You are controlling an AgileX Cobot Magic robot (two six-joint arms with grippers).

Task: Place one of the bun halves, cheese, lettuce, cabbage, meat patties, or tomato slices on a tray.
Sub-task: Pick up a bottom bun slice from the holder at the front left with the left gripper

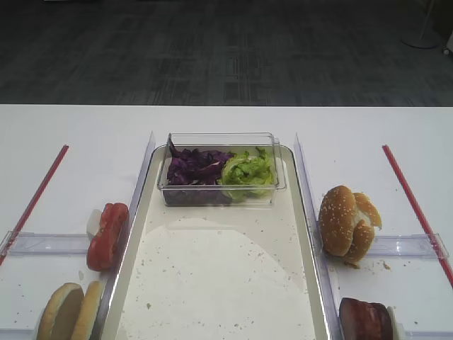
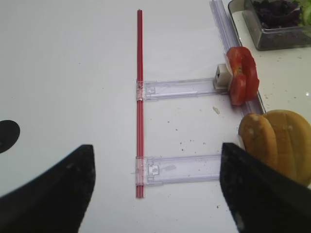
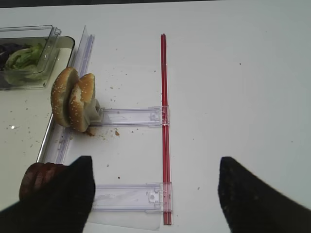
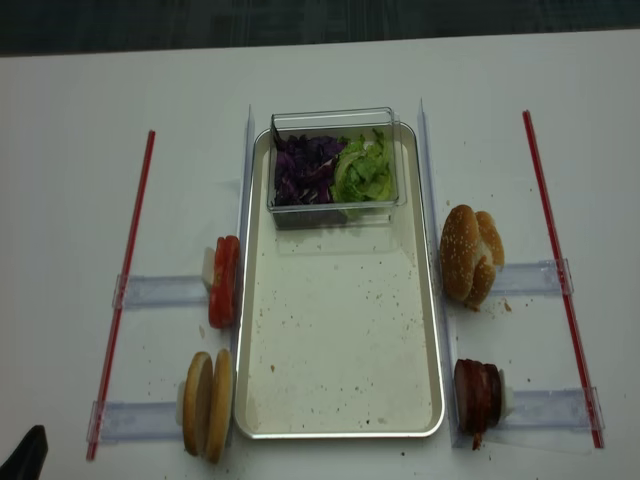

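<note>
- Tray [image 4: 340, 400] – centre of the white bench [image 4: 80, 130], floor bare but for a clear tub [image 4: 335, 118] at its far end.
- Cabbage [image 4: 305, 170] left in tub, lettuce [image 4: 365, 172] right.
- Plain bun halves [image 4: 207, 404] on edge, just left of the tray.
- Left end effector [image 2: 155, 189] – open, empty; right end effector [image 3: 153, 189] likewise, probably.
</note>
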